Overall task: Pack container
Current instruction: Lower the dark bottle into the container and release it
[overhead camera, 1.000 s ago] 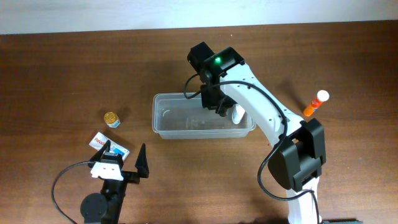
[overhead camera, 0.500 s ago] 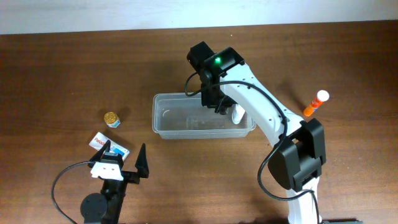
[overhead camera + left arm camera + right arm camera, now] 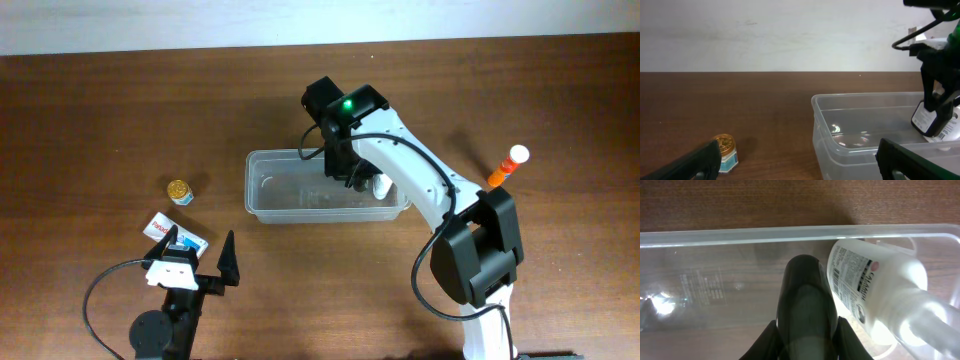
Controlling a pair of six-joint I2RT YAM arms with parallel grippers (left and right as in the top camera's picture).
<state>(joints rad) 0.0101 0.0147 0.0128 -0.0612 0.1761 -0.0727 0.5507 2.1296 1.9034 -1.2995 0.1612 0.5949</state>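
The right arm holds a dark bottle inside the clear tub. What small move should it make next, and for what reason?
Probably lower the right gripper further, then let go. It holds the dark bottle still high in the container, toward its right end, only partly below the rim, so a lower release should leave it packed.

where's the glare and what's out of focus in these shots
Left wrist view: a bright glint sits on the floor of the clear rectangular plastic tub, and the left gripper has blurred dark fingers at the bottom edge. Right wrist view: the white plastic bottle goes soft toward the lens. Overhead view: sharp, evenly lit.
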